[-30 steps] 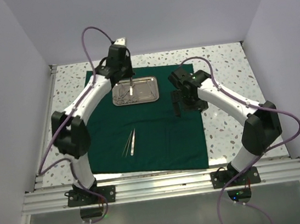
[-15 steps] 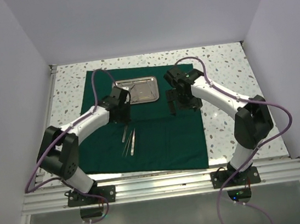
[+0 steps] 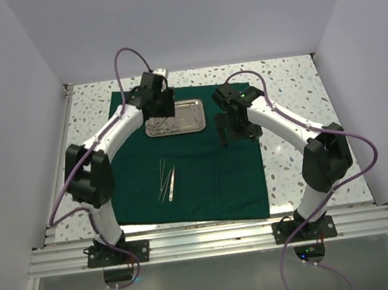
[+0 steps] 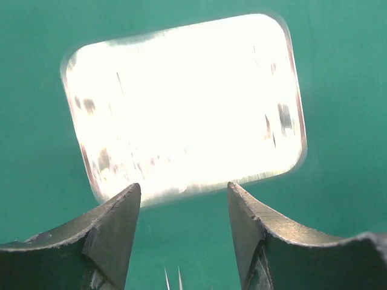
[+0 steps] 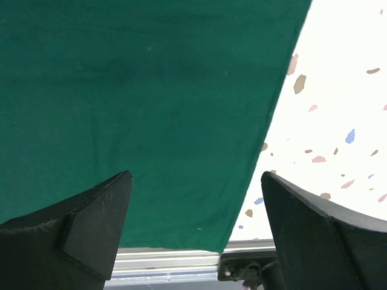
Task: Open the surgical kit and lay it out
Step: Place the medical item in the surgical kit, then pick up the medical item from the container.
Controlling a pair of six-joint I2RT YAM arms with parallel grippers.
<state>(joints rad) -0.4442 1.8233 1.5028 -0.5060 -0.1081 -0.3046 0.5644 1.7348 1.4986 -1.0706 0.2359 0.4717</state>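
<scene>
**Top external:** The left tool (image 3: 164,114) hangs over the left half of the steel tray (image 3: 189,117), which sits at the far middle of the spread green cloth (image 3: 216,178) on the speckled table (image 3: 286,83). The tray's long axis runs left to right. Dark shapes that appear to be unplaced instruments (image 3: 161,127) lie in its left end, directly under that tool. Closer to the arm bases, slim silver instruments (image 3: 167,181) rest on the cloth, pointing roughly near to far. The right tool (image 3: 230,137) hovers over the cloth just right of the tray, farther from its contents. The left arm looks better placed for the next pick.

**Left wrist:** The left tool's fingers (image 4: 115,229) stand spread with nothing between them. The tray (image 4: 181,109) glares white just ahead, its contents washed out. Two thin metal tips (image 4: 173,279) show on the cloth at the bottom edge.

**Right wrist:** The right tool (image 5: 196,175) is spread wide and empty above the cloth's right edge, where it meets the table (image 5: 338,109). An aluminium rail (image 5: 169,263) shows below.
</scene>
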